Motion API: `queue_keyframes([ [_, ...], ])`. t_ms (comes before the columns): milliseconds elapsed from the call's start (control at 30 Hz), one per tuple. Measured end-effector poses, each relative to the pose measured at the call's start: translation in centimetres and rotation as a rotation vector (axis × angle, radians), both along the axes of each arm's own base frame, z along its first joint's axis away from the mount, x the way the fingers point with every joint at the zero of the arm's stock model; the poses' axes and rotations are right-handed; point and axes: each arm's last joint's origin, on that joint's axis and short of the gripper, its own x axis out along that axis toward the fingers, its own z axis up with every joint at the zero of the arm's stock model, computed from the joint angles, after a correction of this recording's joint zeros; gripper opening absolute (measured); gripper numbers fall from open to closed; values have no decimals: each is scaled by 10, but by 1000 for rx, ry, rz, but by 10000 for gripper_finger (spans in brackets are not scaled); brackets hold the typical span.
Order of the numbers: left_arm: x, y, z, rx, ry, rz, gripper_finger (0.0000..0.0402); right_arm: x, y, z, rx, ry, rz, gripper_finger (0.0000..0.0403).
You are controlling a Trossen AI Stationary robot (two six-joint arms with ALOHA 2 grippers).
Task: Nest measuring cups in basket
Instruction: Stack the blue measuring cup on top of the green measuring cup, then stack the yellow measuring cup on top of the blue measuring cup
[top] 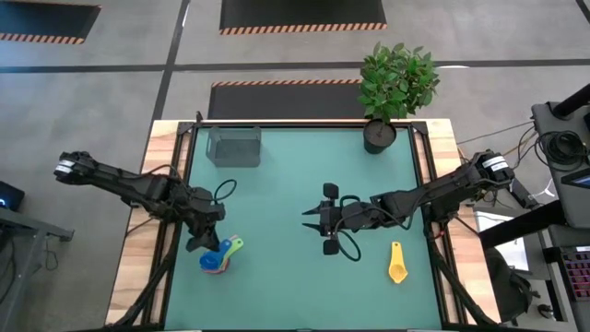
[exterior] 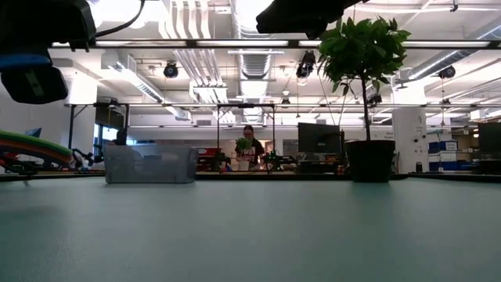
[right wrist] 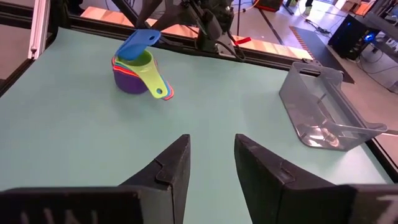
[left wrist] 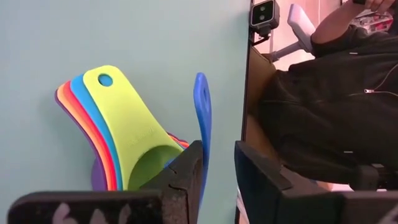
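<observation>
A nested stack of measuring cups [top: 218, 260], green [left wrist: 127, 124] on top with the handles fanned out, sits on the green mat at the near left. A blue cup [right wrist: 138, 42] rests tilted in the green one, its handle [left wrist: 202, 106] pointing up. My left gripper [left wrist: 217, 180] is open right at the stack, slanting down, with the blue handle between its fingers. A yellow cup [top: 397, 265] lies alone on the mat at the near right. The clear grey basket [top: 234, 146] stands at the far left. My right gripper [top: 309, 219] is open above the middle of the mat. My left gripper has the blue cup's handle [left wrist: 201, 143] close along the inner side of one finger [left wrist: 186, 171], and the other finger stands apart from it. I cannot tell whether that finger touches the handle. The blue cup's bowl rests in the green cup.
A potted plant [top: 392, 92] stands at the far right corner of the mat. A black frame rail [top: 184, 184] runs along the table's sides. A person in dark clothing [left wrist: 323, 93] is beyond the table's edge. Open mat lies between the stack and the basket.
</observation>
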Motion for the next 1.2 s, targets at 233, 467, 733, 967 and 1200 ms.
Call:
queue_keyframes([
  [233, -2, 2, 13, 57, 13, 42, 78, 0, 0, 0, -1, 0, 0, 112],
  [467, -3, 5, 31, 179, -60, 37, 78, 0, 0, 0, -1, 1, 0, 112],
  [733, 7, 6, 55, 327, -283, 49, 78, 0, 0, -1, 0, 8, -1, 112],
  [967, 24, 4, 66, 430, -584, 24, 78, -2, -1, -5, 78, 48, -45, 111],
  [1200, 40, -1, 65, 500, -780, -12, 78, -10, 0, -17, 278, 166, -165, 111],
])
